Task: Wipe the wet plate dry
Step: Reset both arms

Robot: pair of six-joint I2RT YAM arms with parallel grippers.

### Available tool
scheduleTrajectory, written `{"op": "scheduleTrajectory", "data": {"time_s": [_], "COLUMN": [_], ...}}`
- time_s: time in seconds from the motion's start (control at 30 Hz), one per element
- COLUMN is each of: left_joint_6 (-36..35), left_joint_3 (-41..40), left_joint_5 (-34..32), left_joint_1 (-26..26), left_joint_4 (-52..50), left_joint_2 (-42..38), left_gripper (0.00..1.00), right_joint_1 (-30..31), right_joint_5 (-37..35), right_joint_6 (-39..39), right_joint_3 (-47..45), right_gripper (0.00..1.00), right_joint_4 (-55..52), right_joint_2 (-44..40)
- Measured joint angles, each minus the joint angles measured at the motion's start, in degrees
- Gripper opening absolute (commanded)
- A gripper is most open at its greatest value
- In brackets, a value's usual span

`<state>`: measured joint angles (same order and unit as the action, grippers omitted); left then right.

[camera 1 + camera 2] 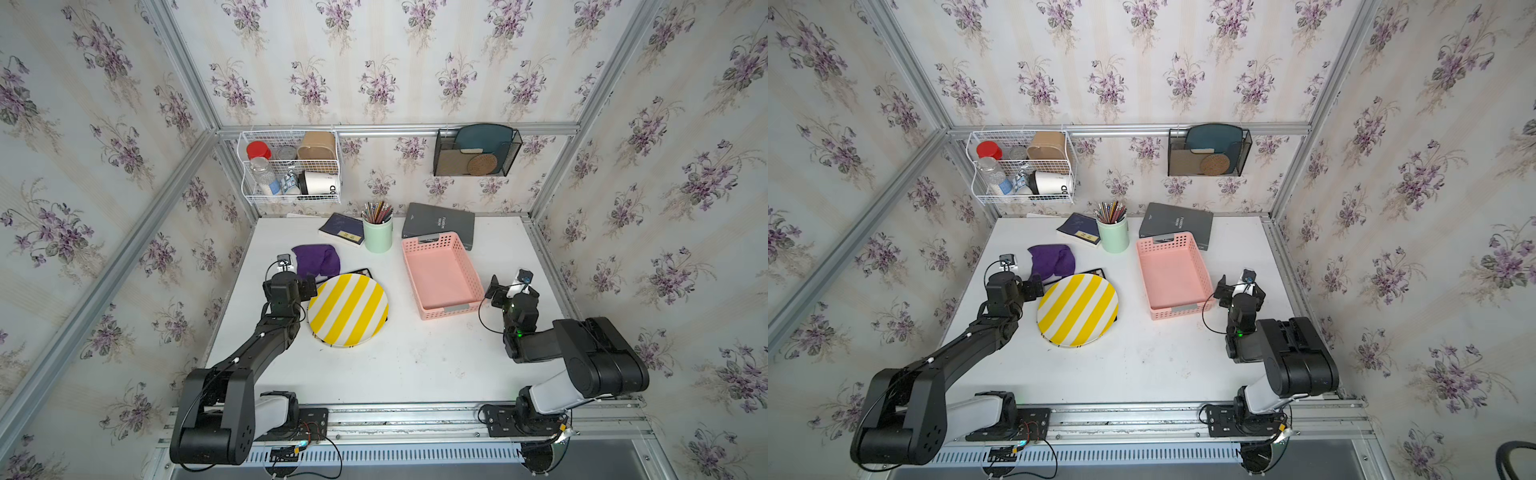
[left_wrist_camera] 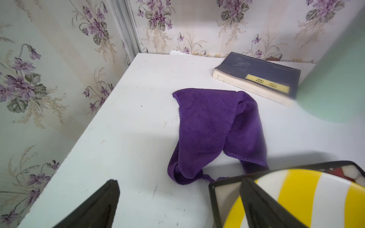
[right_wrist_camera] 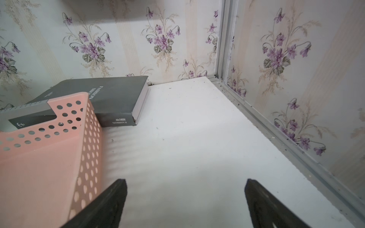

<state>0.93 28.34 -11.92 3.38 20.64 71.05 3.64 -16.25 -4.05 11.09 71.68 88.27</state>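
A round plate (image 1: 348, 309) (image 1: 1077, 309) with yellow and white stripes lies left of the table's middle, resting on a black-rimmed tray (image 2: 211, 194). Just behind it a crumpled purple cloth (image 1: 316, 259) (image 1: 1052, 259) (image 2: 215, 126) lies on the table, with one corner reaching the tray's rim. My left gripper (image 1: 289, 279) (image 1: 1013, 281) (image 2: 179, 179) hovers at the plate's left edge, open and empty, pointing at the cloth. One of its fingers stands over the plate's rim (image 2: 306, 199). My right gripper (image 1: 513, 286) (image 1: 1241, 287) (image 3: 185, 180) is open and empty over bare table, right of a pink basket.
The pink perforated basket (image 1: 440, 274) (image 3: 39, 161) sits right of centre, with a grey book (image 1: 438, 224) (image 3: 110, 98) behind it. A mint pencil cup (image 1: 377, 235) and a dark blue book (image 1: 341, 228) (image 2: 258, 75) stand at the back. A wire basket (image 1: 291, 166) and a black mesh holder (image 1: 476, 151) hang on the back wall.
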Motion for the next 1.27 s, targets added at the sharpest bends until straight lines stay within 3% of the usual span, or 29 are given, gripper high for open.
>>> {"op": "scheduleTrajectory", "data": {"time_s": [0.17, 0.47, 0.73, 0.93, 1.27], "left_joint_6": [-0.87, -1.95, -2.14, -1.73, -1.6], "left_joint_3": [-0.13, 2.34, -6.64, -8.26, -7.08], "left_joint_5": [1.07, 2.8, 6.01, 6.4, 6.82], "left_joint_1": [-0.24, -1.64, -3.26, -3.15, -2.99], "left_joint_4": [1.18, 9.44, 23.82, 29.92, 31.23], "left_joint_2": [2.01, 15.74, 16.74, 16.83, 16.94], "left_gripper": [0.99, 0.96, 0.96, 0.98, 0.99], "right_joint_1": [-0.57, -0.44, -0.28, -0.28, -0.28], "right_joint_5": [1.7, 2.56, 5.14, 5.35, 6.27], "right_joint_6": [-0.02, 0.24, 1.31, 1.51, 1.53], "right_joint_3": [-0.31, -1.09, 0.26, 0.35, 1.07], "right_gripper": [1.0, 1.0, 1.0, 1.0, 1.0], "right_joint_4": [3.39, 5.22, 4.2, 3.89, 3.8], "right_joint_2": [0.17, -0.09, -0.04, -0.04, 0.37]}}
